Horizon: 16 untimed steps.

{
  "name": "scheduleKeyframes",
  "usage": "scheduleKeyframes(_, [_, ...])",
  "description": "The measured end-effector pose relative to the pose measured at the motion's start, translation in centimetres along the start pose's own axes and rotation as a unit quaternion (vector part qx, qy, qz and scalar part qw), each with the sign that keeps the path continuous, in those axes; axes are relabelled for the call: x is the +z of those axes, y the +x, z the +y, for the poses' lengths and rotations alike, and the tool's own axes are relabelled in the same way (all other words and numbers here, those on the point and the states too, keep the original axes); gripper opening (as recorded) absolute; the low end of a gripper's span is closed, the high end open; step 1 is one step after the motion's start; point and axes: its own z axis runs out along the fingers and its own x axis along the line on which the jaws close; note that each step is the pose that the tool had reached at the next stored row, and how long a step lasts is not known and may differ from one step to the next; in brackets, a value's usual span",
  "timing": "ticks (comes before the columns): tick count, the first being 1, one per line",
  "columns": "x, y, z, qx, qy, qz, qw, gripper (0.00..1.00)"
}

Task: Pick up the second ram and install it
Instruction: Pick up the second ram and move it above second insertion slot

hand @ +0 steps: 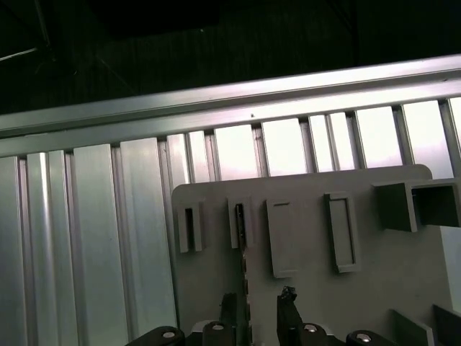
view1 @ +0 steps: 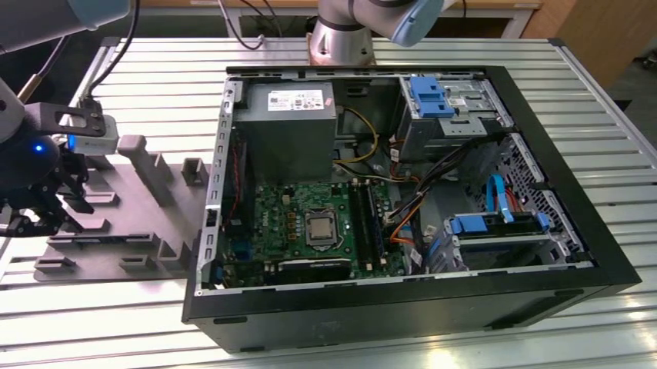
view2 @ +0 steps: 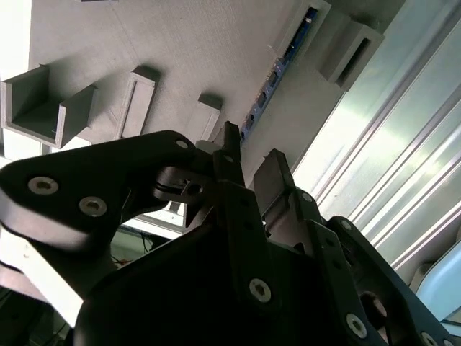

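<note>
Jaws apart, apparently straddling the second ram (view2: 277, 72).

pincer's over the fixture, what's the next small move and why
Probably ease the pincer straight down over the ram. In the first wrist view it is open and holds nothing, and the ram's thin edge runs into its gap, nearer one side. The ram stands seated in a slot of the grey fixture, so a short descent would likely bracket it for a grip.

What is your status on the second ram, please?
Gripper over the grey fixture, fingers open. Second ram on edge in the fixture, not gripped. Nothing between fingers and ram.
</note>
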Motion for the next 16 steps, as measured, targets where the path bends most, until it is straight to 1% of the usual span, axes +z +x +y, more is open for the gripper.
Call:
scheduleKeyframes(6, [0.06, 0.0, -0.01, 0.0, 0.0001, -0.0001, 1.0, 0.36])
scheduleKeyframes(16, [0.88, 0.02, -0.06, -0.001, 0.0001, 0.0005, 1.0, 0.36])
